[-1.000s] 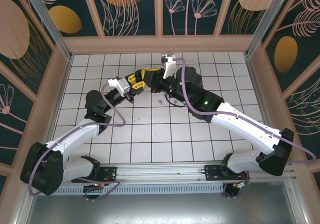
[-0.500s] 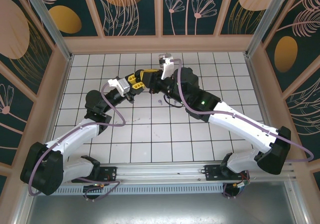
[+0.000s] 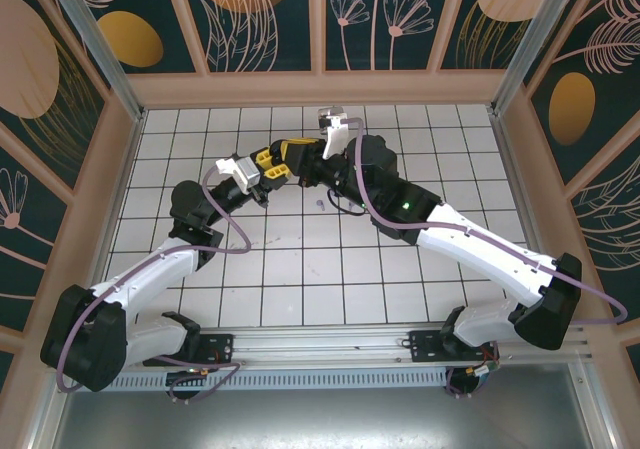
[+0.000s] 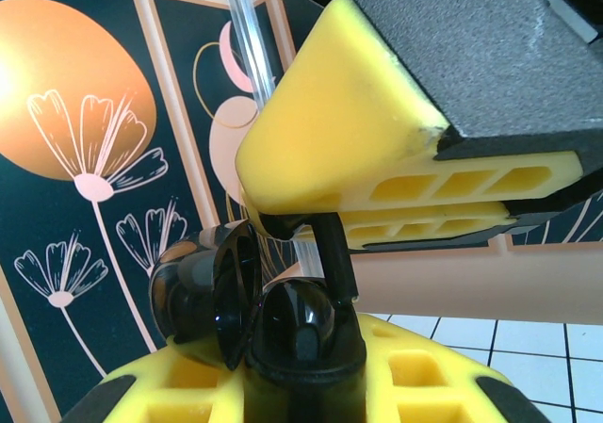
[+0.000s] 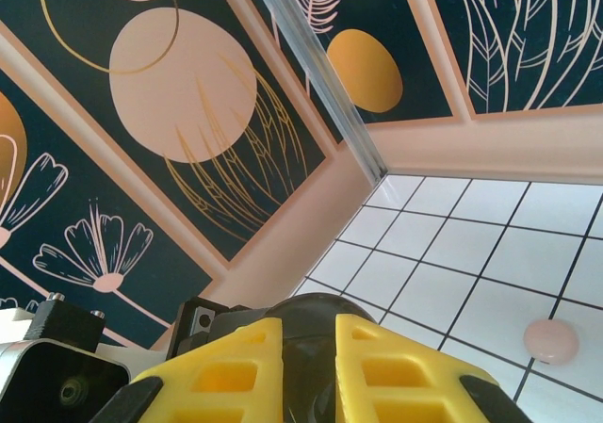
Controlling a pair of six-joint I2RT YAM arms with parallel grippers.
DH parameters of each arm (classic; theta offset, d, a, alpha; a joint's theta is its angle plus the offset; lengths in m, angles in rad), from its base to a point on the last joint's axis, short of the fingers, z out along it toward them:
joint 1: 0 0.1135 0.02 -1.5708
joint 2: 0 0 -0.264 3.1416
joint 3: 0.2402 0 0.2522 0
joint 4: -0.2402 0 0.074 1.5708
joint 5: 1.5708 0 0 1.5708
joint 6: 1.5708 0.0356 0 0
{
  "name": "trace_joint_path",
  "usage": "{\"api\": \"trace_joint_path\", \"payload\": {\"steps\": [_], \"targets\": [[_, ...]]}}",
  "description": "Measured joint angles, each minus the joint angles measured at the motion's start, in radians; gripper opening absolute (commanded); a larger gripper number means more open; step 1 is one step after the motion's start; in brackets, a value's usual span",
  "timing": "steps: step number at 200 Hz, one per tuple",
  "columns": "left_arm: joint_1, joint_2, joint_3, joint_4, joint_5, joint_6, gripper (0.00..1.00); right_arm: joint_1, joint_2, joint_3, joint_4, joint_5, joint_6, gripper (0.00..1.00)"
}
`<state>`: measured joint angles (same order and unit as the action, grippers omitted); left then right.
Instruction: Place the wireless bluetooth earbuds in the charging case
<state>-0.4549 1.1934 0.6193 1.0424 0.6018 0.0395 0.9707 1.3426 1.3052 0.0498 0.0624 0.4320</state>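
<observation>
My two grippers meet above the tiles at the far middle. The left gripper [image 3: 268, 164] [image 4: 301, 390] is shut on the black charging case [image 4: 203, 296], which stands with its lid hinged open to the left. From above, the right gripper [image 3: 295, 153] [image 4: 283, 218] [image 5: 311, 366] is part open at the stem of a black earbud [image 4: 334, 253]. The earbud's stem points down at the case's mouth. In the right wrist view a dark rounded shape fills the gap between my yellow fingers [image 5: 226, 376].
A tiny lilac piece [image 3: 318, 206] lies on a tile just below the grippers, too small to make out. A pale pink round disc [image 5: 551, 340] rests on the floor at the right. The wooden walls [image 3: 320, 89] ring the tiled floor.
The right arm's wrist and forearm shifted slightly left, then held still. Both grippers stay together with their openings unchanged.
</observation>
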Motion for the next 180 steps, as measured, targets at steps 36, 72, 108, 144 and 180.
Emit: {"api": "trace_joint_path", "payload": {"steps": [36, 72, 108, 144, 180], "targets": [[0.000, 0.000, 0.000, 0.000, 0.003, 0.000, 0.00, 0.000, 0.000, 0.001, 0.000, 0.000, 0.000, 0.16], [0.000, -0.001, 0.000, -0.001, 0.004, -0.007, 0.00, -0.004, 0.002, 0.001, 0.000, 0.000, 0.001, 0.15], [0.000, -0.002, 0.000, -0.007, 0.007, -0.007, 0.00, -0.021, 0.002, 0.001, 0.000, -0.001, 0.034, 0.14], [0.000, -0.002, 0.000, -0.007, 0.020, -0.007, 0.00, -0.043, 0.003, 0.001, 0.007, 0.004, 0.064, 0.14], [0.000, -0.004, 0.000, -0.022, 0.027, -0.007, 0.00, -0.044, 0.013, 0.001, 0.015, -0.006, 0.069, 0.14]]}}
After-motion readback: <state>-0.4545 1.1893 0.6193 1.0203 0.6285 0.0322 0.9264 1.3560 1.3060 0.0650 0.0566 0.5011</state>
